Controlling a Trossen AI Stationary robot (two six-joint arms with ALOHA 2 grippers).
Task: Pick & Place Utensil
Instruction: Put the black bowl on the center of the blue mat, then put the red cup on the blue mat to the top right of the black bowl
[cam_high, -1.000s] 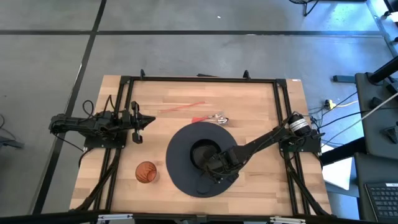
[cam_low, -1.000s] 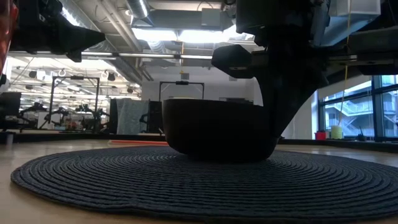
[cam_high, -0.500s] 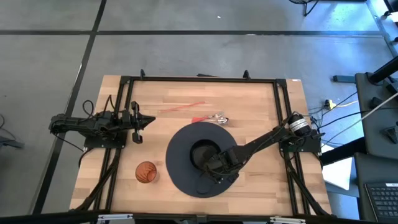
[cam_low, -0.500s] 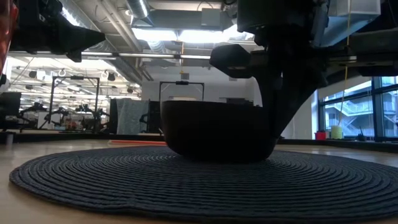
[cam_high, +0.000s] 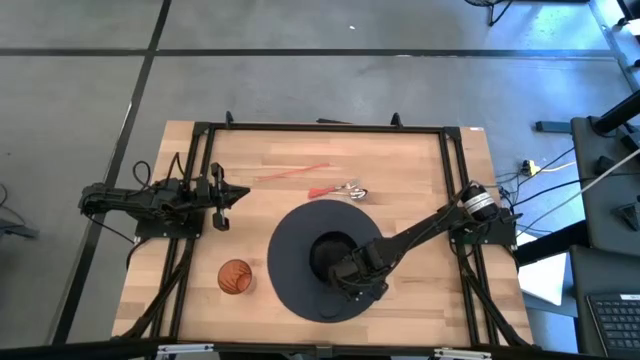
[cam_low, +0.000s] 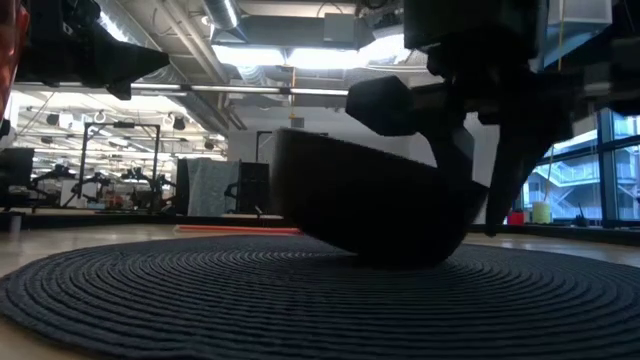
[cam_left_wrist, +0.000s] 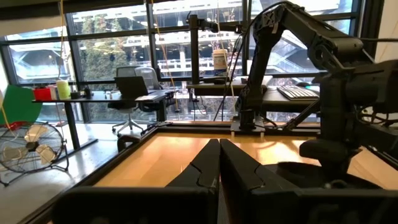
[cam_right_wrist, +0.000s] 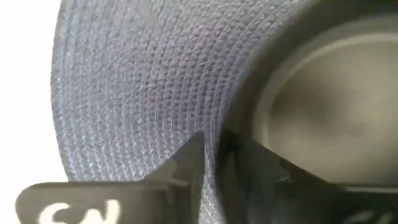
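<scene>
Red-handled metal utensil (cam_high: 340, 189) waits untouched on the wooden table (cam_high: 420, 160), just past the far edge of the mat, so the scene is read toward it from the front. Nearest the front edge sits a small orange round object (cam_high: 234, 276), clear of everything. Beside it spreads the round dark woven mat (cam_high: 288, 262), and on it the dark bowl (cam_high: 323, 251), which the low view shows tipped up on one side. The right gripper (cam_high: 349, 271) is at the bowl's near rim, jaws only narrowly parted astride that rim; though the bowl is tilted, the jaws are opening, so I judge it not gripped. The step in hand looks like gripping the bowl: close the jaws on its rim, then lift straight up so the rim is not dragged. After that, the reach to the utensil should pass over the bowl, not through it. Farther back lies a thin red stick (cam_high: 296, 171). The left gripper (cam_high: 228, 195) waits at the left side, closed and empty.
</scene>
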